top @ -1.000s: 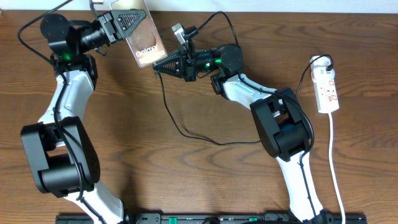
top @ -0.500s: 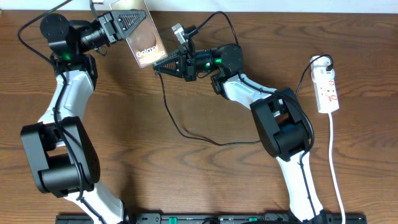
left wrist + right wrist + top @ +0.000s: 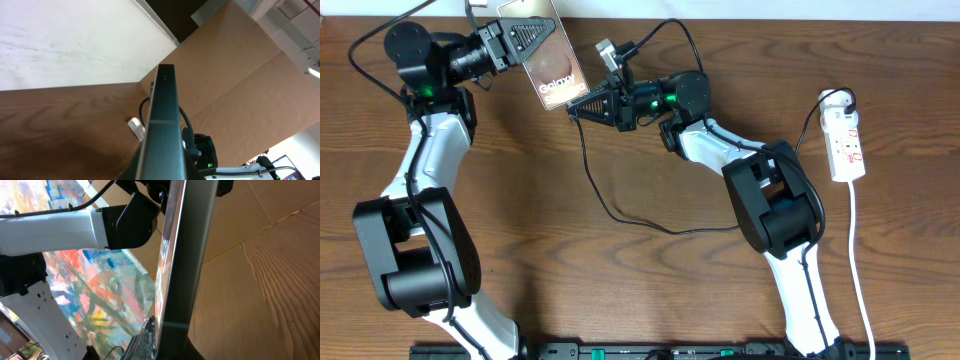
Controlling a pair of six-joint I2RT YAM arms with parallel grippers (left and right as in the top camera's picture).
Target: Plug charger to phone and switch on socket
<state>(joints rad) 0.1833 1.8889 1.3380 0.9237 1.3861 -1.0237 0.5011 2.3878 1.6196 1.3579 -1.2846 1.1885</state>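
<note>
Left end effector (image 3: 532,36) clamps bronze-brown slab phone (image 3: 556,80); right end effector (image 3: 574,110) pinches thin black charger cable (image 3: 595,190): a misaligned tip may skid off.

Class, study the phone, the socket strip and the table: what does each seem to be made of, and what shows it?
Phone: probably glass or metal, bronze with a soft sheen and white printed lettering.
Socket strip: likely moulded plastic, smooth plain white with small red marks.
Table: wood or wood-look laminate; brown grain lines run across it.
</note>
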